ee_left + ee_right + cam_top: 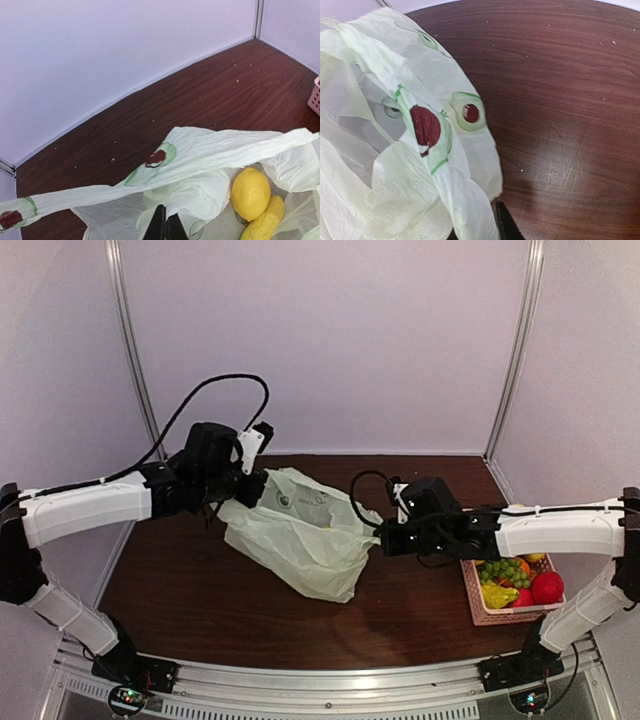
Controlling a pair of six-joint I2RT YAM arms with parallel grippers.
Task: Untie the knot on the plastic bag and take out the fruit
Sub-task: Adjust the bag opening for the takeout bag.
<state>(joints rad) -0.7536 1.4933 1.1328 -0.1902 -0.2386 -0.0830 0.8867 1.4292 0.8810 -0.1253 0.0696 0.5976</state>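
The pale green plastic bag (300,535) lies mid-table, stretched between both grippers with its mouth pulled open. My left gripper (250,485) is shut on the bag's left rim; in the left wrist view its fingers (166,220) pinch the thin plastic (200,155). Inside the bag lie a round yellow lemon (250,192) and an elongated yellow fruit (265,222). My right gripper (385,538) is shut on the bag's right edge; in the right wrist view the plastic (395,150) runs between its fingers (506,225). No knot shows in any view.
A pink slatted basket (478,605) stands at the right near edge with green grapes (505,570), red round fruits (546,588) and a yellow fruit (495,595); its corner shows in the left wrist view (315,97). Pale walls enclose the brown table (200,600).
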